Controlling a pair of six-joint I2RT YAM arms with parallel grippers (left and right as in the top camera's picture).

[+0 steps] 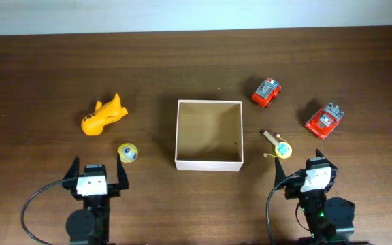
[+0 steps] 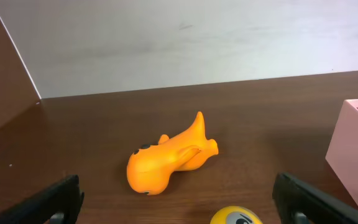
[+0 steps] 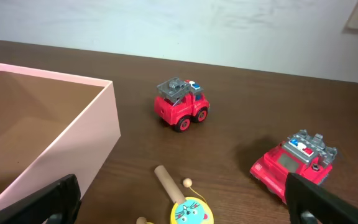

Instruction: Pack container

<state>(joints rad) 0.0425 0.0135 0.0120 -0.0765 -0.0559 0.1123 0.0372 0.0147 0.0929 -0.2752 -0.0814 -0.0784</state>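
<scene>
Container: sits mid-table between my two arms, open top, tan floor bare as far as I can see.
Left gripper: fingers spread wide, nothing between them, raised at the near edge.
Right gripper: fingers likewise apart and empty, near the container's right front corner.
Left-side toys: orange toy on its side, well left of the container; yellow ball nearer, just ahead of my left fingers.
Right-side toys: fire truck upright beyond the far right corner; red truck farther right; rattle just beside the container's right wall.
Step in hand: I judge this as the very start, nothing packed, no toy picked.
Next move: I would take the closest toy on each side, ball for the left, rattle for the right.
What it calls for: dropping the open fingers around the toy, closing, lifting clear of the wall, then releasing over the floor.
Watch: the ball may roll off under a glancing touch, and the rattle's stick lies near the wall, leaving little room for a finger there.
</scene>
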